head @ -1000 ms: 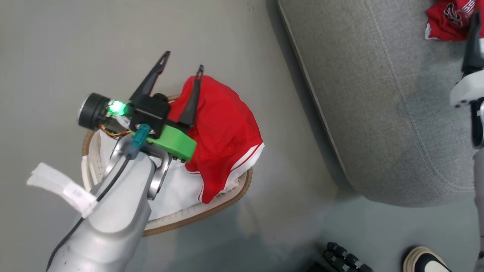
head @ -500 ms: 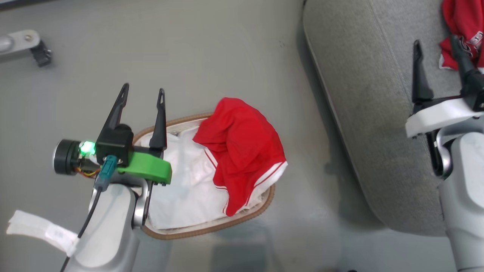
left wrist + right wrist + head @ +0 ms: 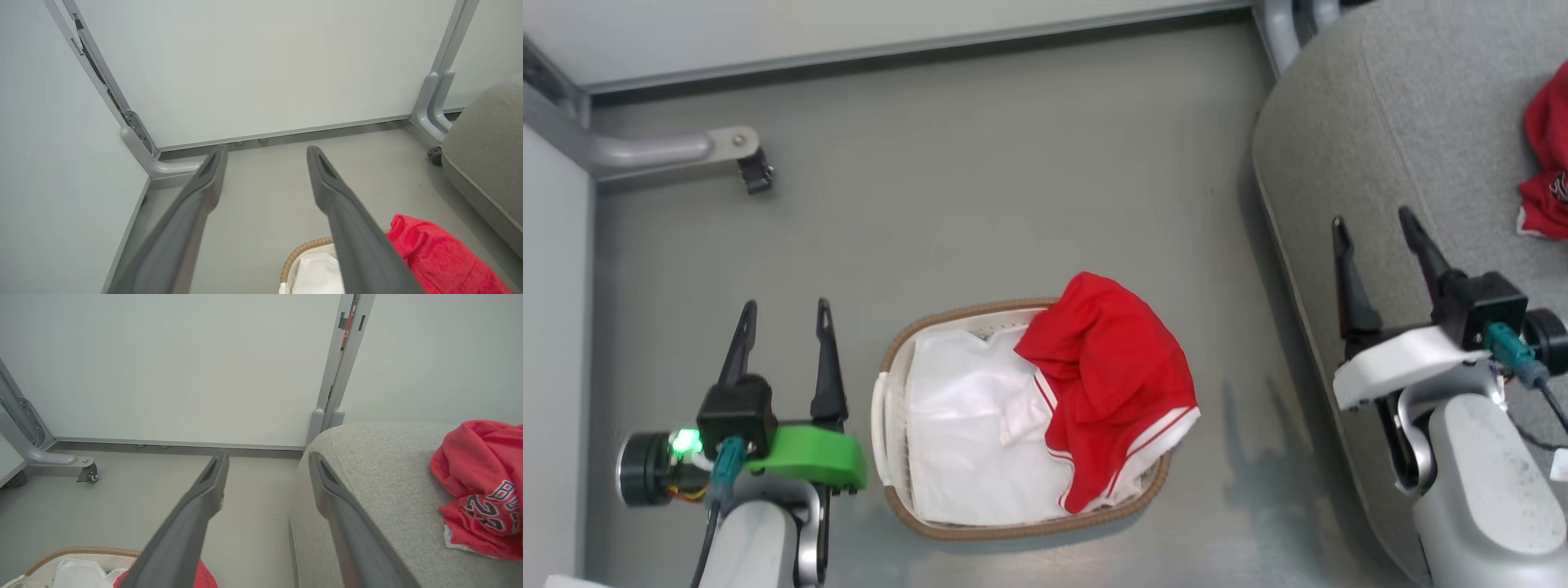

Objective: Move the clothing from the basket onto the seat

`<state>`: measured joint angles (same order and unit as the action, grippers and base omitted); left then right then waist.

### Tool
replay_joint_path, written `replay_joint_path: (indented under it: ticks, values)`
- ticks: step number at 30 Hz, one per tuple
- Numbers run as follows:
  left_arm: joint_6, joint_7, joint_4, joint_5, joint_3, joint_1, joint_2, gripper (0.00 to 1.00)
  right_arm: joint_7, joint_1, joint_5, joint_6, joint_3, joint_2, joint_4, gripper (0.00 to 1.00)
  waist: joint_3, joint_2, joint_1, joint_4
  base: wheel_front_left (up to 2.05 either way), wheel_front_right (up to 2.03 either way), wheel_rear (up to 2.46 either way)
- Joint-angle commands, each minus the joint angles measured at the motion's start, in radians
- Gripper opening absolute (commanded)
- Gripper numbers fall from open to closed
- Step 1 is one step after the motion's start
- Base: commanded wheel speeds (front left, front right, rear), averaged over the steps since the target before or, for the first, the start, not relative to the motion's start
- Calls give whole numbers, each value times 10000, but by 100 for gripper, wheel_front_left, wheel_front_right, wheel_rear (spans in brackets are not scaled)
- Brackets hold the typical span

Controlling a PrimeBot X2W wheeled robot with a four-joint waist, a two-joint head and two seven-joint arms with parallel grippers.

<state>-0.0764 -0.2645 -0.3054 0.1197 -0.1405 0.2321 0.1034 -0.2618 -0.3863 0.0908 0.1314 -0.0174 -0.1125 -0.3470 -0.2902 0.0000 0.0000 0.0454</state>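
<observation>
Red shorts with white stripes (image 3: 1111, 384) lie crumpled over the right half of the basket (image 3: 947, 314), hanging across its brown rim; a white sheet (image 3: 964, 441) lines the rest. A red jersey (image 3: 1547, 171) printed "BULLS 23" lies on the grey seat (image 3: 1421, 122). My left gripper (image 3: 786, 306) stands open and empty above the floor, left of the basket. My right gripper (image 3: 1372, 219) is open and empty over the seat's left edge, apart from the jersey. In the left wrist view the left gripper (image 3: 266, 149) points at the wall, shorts (image 3: 433, 257) at lower right. In the right wrist view the right gripper (image 3: 268, 455) has the jersey (image 3: 482, 482) to its right.
Pale wall panels close the floor at the back and left. A grey metal foot with a caster (image 3: 678, 151) juts out from the left corner. Another metal post (image 3: 435, 102) stands beside the seat's far end. Bare grey floor separates basket and seat.
The head camera has lifted and turned, shifting the whole picture. Relative to the basket, my left gripper has gone from above the shorts to the basket's left. My right gripper has drawn back from the jersey.
</observation>
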Motion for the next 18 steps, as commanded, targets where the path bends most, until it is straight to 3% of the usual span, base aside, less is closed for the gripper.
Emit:
replay_joint_path:
  ticks: [1,18]
  values:
    - [41,3,35,-89,114,-316,-49,100,-48,303,84,-14,-44,4,32,100,661,0,0,-500,0,0,0]
    - [703,2,226,-419,929,-2295,-439,100,-48,2190,158,-14,257,428,-99,100,2108,0,0,-596,0,0,0]
